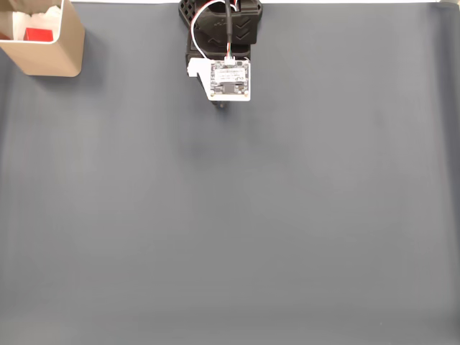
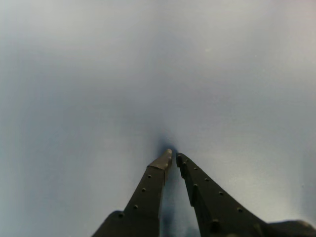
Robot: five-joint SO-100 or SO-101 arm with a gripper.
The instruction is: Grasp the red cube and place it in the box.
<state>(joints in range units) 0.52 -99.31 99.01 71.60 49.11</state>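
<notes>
The red cube [image 1: 37, 34] lies inside the tan box [image 1: 66, 44] at the top left corner of the fixed view, against its white lining. The arm sits folded at the top centre of that view, its white circuit board facing up, well to the right of the box. In the wrist view the gripper [image 2: 173, 155] points down at the bare grey mat. Its two dark fingers meet at the tips with only a thin slit between them, and nothing is held.
A dark grey mat [image 1: 230, 215] covers the whole table in the fixed view. The arm's black base [image 1: 219, 21] with red and white wires stands at the top edge.
</notes>
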